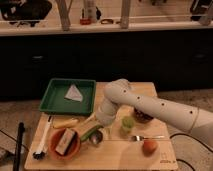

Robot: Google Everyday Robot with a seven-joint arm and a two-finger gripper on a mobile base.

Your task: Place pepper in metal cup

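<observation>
The long green pepper (89, 133) lies slanted on the wooden table, right of the orange bowl (65, 143). Its upper end is under the end of my arm. The small shiny metal cup (96, 138) stands just right of the pepper's lower part and touches or nearly touches it. My gripper (98, 126) is at the end of the white arm, which reaches in from the right, and hangs right above the pepper and the cup. The arm's wrist hides most of the gripper.
A green tray (56, 103) holding a white cloth is at the back left. A pale yellow oblong item (65, 122) lies by the bowl. A pale-green cup (127, 124), dark bowl (143, 116), fork (146, 137) and orange fruit (149, 146) are on the right. A brush (42, 144) lies at the left edge.
</observation>
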